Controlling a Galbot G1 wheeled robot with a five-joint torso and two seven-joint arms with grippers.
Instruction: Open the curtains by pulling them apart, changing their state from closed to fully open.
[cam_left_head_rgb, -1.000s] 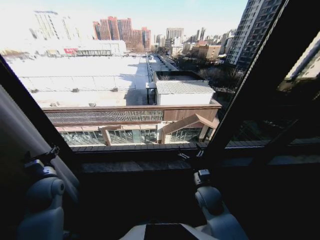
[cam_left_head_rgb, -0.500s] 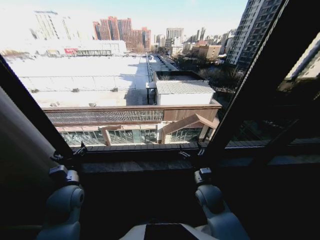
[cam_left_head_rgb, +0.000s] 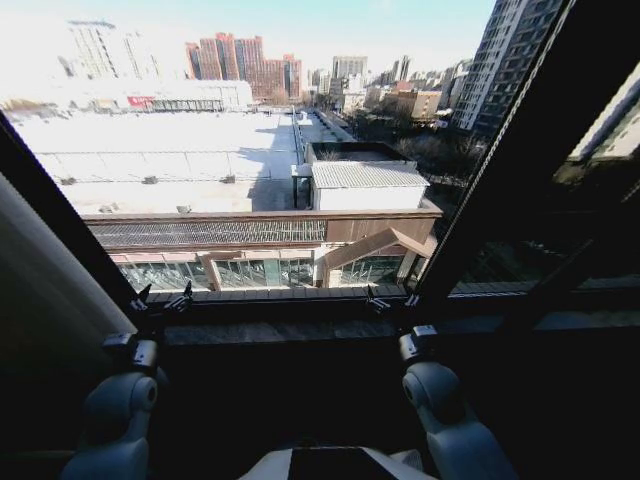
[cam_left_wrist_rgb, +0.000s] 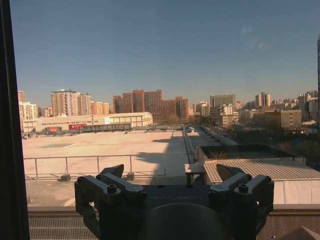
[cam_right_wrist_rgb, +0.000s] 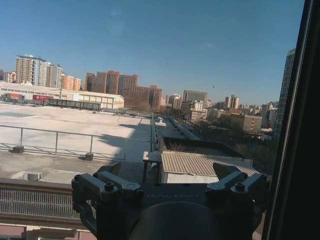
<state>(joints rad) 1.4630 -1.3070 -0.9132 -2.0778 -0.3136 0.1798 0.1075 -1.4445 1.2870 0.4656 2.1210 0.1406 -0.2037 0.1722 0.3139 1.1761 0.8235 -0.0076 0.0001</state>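
A: How far along does the job look?

B: Nearly finished, I'd judge. The window frame (cam_left_head_rgb: 470, 190) shows the open city view across the middle, and the curtains (cam_left_head_rgb: 45, 300) sit bunched at the far left edge, well clear of the glass.

A: And the arms?

B: The left gripper (cam_left_head_rgb: 160, 300) is low by the sill (cam_left_head_rgb: 280, 325), just right of the fabric, fingers spread and empty. The right gripper (cam_left_head_rgb: 392, 300) is near the dark mullion, also spread, holding nothing.

A: Anything left?

B: The right side is too dark to tell whether a panel hangs there.
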